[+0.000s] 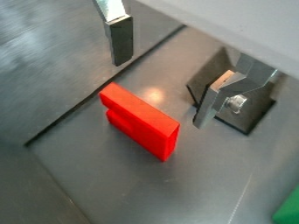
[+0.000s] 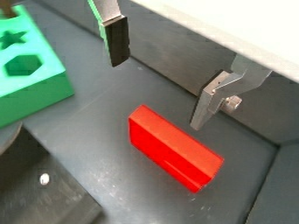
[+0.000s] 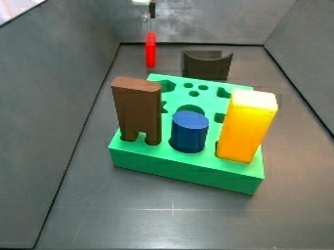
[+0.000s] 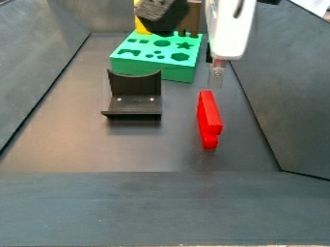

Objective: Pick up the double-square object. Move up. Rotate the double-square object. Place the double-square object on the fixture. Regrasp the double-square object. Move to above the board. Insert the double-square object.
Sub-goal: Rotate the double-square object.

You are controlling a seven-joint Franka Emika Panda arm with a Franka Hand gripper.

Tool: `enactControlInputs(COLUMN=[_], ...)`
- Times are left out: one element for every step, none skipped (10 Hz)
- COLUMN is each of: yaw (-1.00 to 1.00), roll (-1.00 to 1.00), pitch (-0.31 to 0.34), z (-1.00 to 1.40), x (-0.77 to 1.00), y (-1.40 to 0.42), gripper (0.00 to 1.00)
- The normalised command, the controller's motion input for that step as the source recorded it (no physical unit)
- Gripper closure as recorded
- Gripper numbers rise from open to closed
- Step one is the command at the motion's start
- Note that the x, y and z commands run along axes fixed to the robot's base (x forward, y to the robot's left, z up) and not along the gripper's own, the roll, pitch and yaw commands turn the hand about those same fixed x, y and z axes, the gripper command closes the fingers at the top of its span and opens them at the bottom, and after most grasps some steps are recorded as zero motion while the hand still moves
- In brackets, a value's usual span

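In a side view, a notched brown block (image 3: pixel 136 109), a blue cylinder (image 3: pixel 189 131) and a yellow-orange block (image 3: pixel 248 124) are seen standing in the green board (image 3: pixel 170 165), left to right. The dark fixture (image 4: pixel 133 94) is set on the floor near the board, and the double-square object (image 4: pixel 207 120) is seen resting on edge to its right, apart from it. The gripper (image 1: pixel 163 74) is held above the red piece, its fingers (image 1: pixel 119 42) spread wide with nothing between them. If the descent is made off-centre, one finger could be landed on the piece's top edge, and the slim block could be tipped flat or pushed aside.
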Motion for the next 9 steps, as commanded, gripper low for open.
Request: enactControlInputs(yaw=[1.0,1.0,1.0,1.0,1.0,1.0,1.0,1.0,1.0], roll=[0.0,0.0,0.0,0.0,0.01,0.01,0.01,0.01,0.01], pitch=[-0.005,-0.005,-0.006,-0.006,-0.006,-0.006,-0.007,-0.007,-0.008], z=[-0.03,-0.03,-0.03,-0.03,-0.03,-0.03,-0.03,-0.03,-0.03], x=[0.04,0.04,0.04,0.04,0.04,0.04,0.04,0.04,0.04], y=[0.01,0.01,0.01,0.01,0.01,0.01,0.01,0.01,0.01], gripper=[0.0,0.0,0.0,0.0,0.0,0.0,0.0,0.0,0.0])
